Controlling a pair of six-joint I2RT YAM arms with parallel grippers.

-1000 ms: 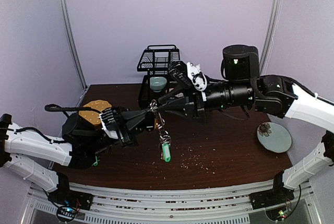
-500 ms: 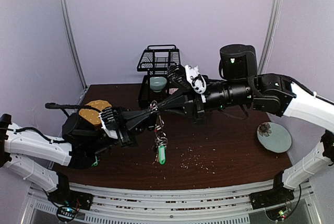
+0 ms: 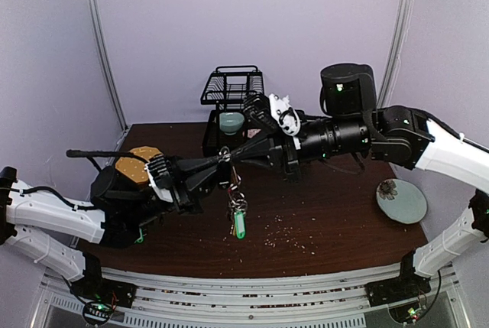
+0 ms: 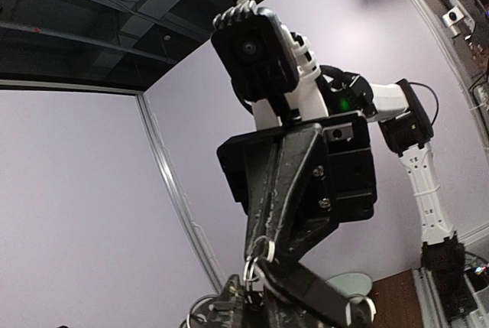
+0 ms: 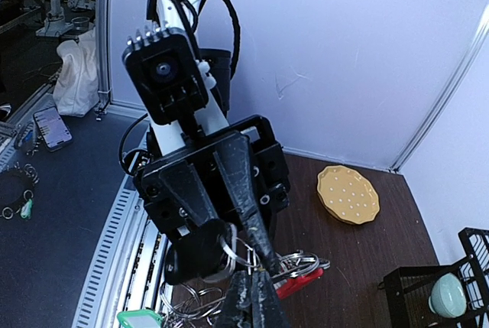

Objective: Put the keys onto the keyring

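Threading not done: right gripper [image 3: 231, 157] pinched shut on small silver split ring [image 4: 257, 254] above dangling red-sheathed metal keyring [image 5: 300, 281]; left gripper [image 3: 220, 160] near-closed, can't tell what it holds.

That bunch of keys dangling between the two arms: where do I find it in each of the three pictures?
Top external: the keyring dangles at centre, under where the left gripper and right gripper meet tip to tip, green tag lowest.
Left wrist: bottom centre, metal rings and a black fob, probably part of it.
Right wrist: bottom centre, rings and red arc.
Shared landmark: the two grippers' meeting tips, in all three.
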